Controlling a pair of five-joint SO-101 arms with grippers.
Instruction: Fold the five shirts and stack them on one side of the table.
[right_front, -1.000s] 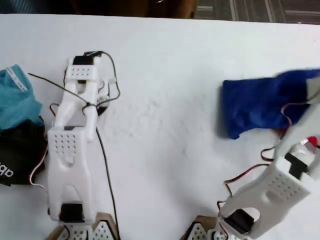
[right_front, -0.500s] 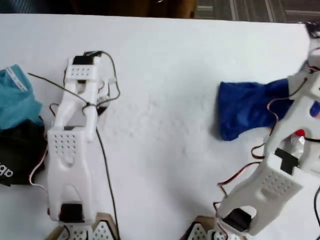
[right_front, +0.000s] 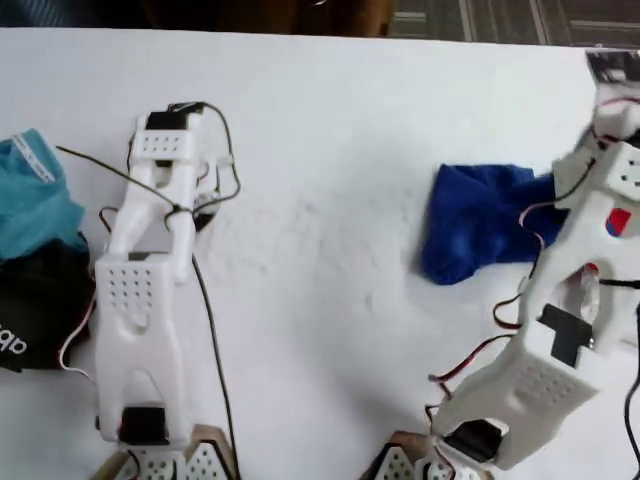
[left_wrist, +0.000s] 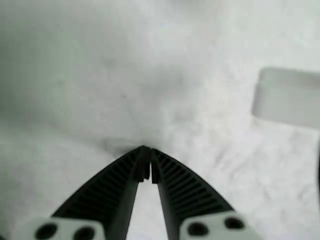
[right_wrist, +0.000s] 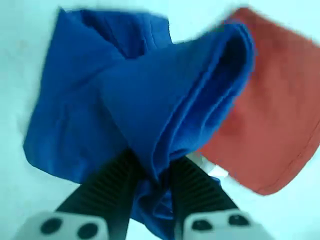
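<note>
Right claw (right_wrist: 154, 161) pinches the blue shirt's (right_front: 475, 232) bunched edge; left claw (left_wrist: 146, 159) is pressed together.

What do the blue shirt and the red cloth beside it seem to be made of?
Blue shirt: soft matte knit, probably cotton jersey; it hangs in limp folds from the right gripper, with faint ribbing. Red cloth: likely similar matte fabric, lying flat with a curved hem; weave too blurred to tell.
</note>
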